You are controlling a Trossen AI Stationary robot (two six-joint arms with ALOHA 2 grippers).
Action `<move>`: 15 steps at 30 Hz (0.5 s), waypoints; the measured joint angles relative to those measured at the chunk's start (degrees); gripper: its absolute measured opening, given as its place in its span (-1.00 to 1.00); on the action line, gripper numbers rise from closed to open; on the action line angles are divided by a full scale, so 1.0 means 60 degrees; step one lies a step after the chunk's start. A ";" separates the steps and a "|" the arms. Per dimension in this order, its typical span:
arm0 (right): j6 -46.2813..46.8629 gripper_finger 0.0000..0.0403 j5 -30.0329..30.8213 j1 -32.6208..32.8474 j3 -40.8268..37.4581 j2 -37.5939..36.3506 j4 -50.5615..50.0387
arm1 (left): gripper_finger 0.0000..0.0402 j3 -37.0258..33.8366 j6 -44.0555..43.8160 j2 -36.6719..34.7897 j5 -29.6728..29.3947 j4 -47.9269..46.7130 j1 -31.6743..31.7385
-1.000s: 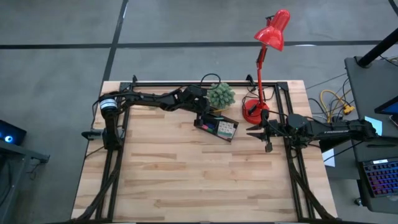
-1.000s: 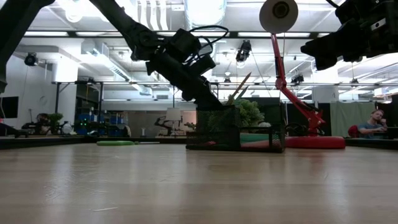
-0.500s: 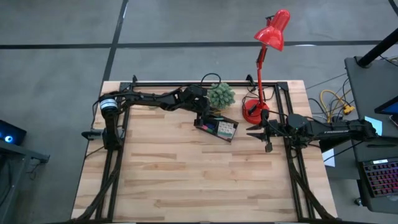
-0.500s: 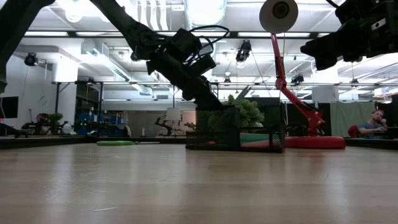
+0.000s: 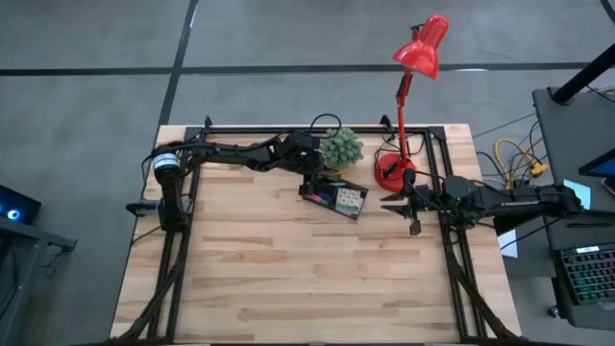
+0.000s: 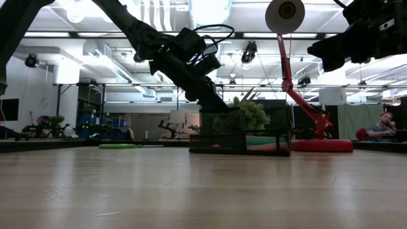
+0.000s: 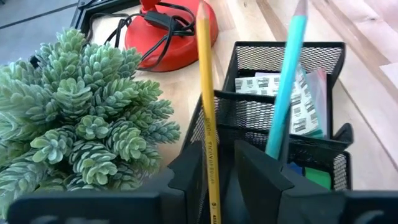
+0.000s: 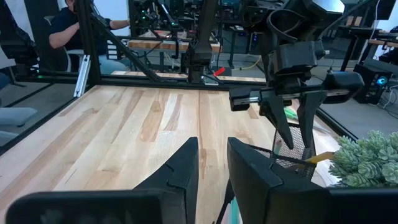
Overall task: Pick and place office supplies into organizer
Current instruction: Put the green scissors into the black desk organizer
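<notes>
Yellow pencil (image 7: 207, 134) stands upright in the black organizer (image 5: 333, 196), between the left gripper's (image 7: 219, 186) parted fingers, which hang directly above; right gripper (image 5: 396, 204), partly open and empty, waits farther off.

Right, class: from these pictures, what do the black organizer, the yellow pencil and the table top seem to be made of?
The organizer looks like black wire mesh, probably coated metal: you can see through its fine grid. The pencil looks like painted wood, glossy yellow with printed lettering, though its core is hidden. The table top looks like pale wood strips joined side by side, with visible grain.
</notes>
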 joint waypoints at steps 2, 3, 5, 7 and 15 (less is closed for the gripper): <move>-0.0002 -0.61 0.0000 0.0000 0.0000 -0.0002 0.0000 | -0.59 -0.0007 0.0002 -0.0131 0.0004 -0.0017 -0.0002; -0.0005 -0.60 0.0001 0.0000 0.0000 -0.0002 0.0000 | -0.59 -0.0007 0.0002 -0.0205 0.0004 0.0018 -0.0002; 0.0002 -0.59 0.0000 0.0000 0.0000 -0.0002 0.0000 | -0.59 -0.0007 0.0002 -0.0404 0.0004 0.0013 0.0002; -0.0005 -0.60 0.0003 0.0000 0.0000 -0.0002 0.0000 | -0.59 -0.0012 0.0002 -0.0543 0.0004 0.0037 -0.0011; -0.0002 -0.66 0.0000 0.0000 0.0000 -0.0001 0.0004 | -0.59 -0.0111 -0.0224 -0.1294 -0.0146 -0.0988 -0.0016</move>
